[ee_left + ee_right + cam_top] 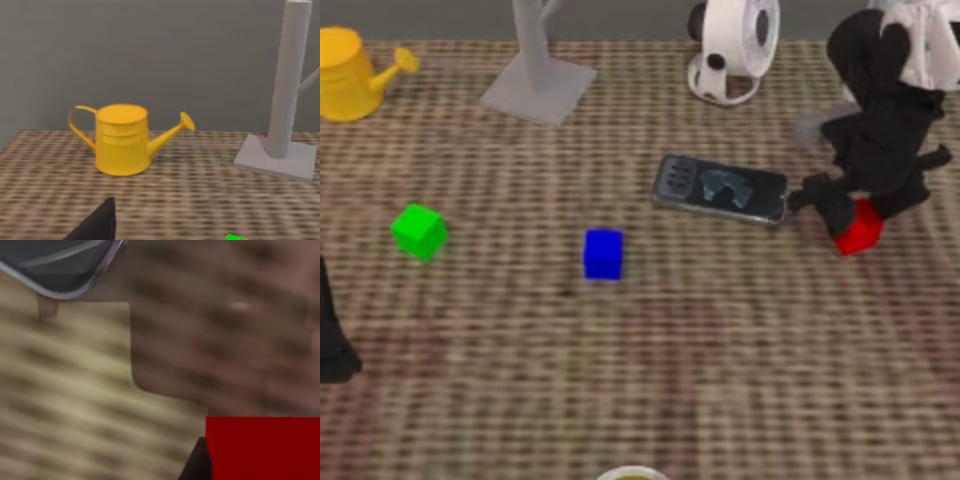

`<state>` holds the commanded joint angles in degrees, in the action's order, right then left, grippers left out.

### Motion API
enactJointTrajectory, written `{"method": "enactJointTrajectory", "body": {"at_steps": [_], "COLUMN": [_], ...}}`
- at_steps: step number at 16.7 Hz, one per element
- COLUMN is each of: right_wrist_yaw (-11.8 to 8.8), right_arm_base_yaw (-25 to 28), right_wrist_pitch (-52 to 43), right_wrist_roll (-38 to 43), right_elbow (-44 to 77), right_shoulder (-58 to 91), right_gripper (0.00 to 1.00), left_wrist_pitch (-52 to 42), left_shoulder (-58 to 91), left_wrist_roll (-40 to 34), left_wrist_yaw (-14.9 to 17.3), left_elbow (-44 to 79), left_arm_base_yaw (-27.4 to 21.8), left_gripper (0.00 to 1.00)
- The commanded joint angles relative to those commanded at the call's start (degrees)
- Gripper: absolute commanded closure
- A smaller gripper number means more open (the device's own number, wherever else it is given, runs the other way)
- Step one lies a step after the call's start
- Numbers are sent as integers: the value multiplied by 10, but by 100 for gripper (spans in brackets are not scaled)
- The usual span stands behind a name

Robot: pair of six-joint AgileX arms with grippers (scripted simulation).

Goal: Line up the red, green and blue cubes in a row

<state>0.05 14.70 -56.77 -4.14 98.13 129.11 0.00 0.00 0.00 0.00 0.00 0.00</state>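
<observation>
Phone [720, 189] is laid just left of the red cube [860, 230], which is gripped between the jaws of the right gripper [847, 216] at the table's right. Blue cube [603, 253] sits mid-table and green cube [419, 231] far left, with watering can [350, 72], stand [537, 75] and fan [732, 50] behind. Left gripper [332, 345] is parked at the left edge; its jaw state cannot be told.
</observation>
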Motion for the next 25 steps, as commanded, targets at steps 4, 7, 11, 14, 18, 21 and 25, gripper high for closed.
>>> {"method": "enactJointTrajectory", "body": {"at_steps": [4,7,11,14,18,21,25], "right_wrist_yaw": [0,0,0,2,6,9,14], "right_arm_base_yaw": [3,4,7,48,139,220,317], "right_wrist_pitch": [-82,-93,-95,-120,-175,-221,-271], "right_wrist_roll": [-1,-2,7,64,208,344,497], "right_elbow": [52,60,67,116,221,306,405], "right_shoulder": [-25,-31,-24,3,60,106,151], "right_gripper": [100,100,100,100,100,100,100], "left_wrist_pitch": [0,0,0,0,0,0,0], "left_shoulder": [0,0,0,0,0,0,0], "left_wrist_roll": [0,0,0,0,0,0,0], "left_wrist_yaw": [0,0,0,0,0,0,0], "left_elbow": [0,0,0,0,0,0,0], "left_arm_base_yaw": [0,0,0,0,0,0,0], "left_gripper": [0,0,0,0,0,0,0]}}
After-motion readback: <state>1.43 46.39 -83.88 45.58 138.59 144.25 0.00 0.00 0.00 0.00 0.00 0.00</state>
